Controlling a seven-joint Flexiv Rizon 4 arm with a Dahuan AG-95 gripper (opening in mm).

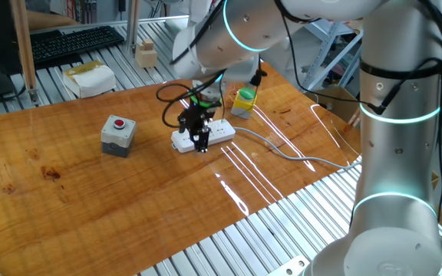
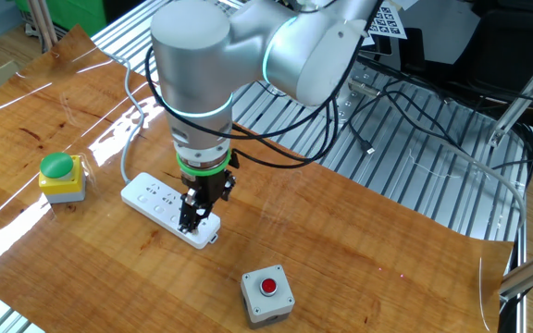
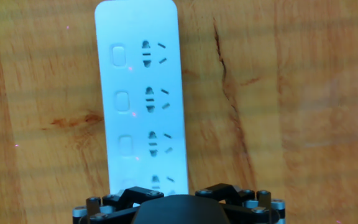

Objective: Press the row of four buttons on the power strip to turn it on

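step: first press at the near end | power strip (image 2: 163, 205) lies flat mid-table between the yellow box (image 2: 62, 178) and grey box (image 2: 267, 295) | four buttons (image 3: 122, 99) run along its left edge in hand view | gripper (image 2: 191, 222) low over its end, fingers wide apart, holding nothing | we judge: centre one fingertip on the nearest button, push straight down, avoid the sockets.

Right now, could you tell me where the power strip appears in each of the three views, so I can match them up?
One fixed view: the power strip lies mid-table, left of centre, under the arm, below the yellow box.
The other fixed view: the strip lies left of centre, running diagonally, right of the yellow box.
Hand view: it fills the left-centre, running top to bottom; the yellow box is not shown.
Shared landmark: the pincer over the strip's end.
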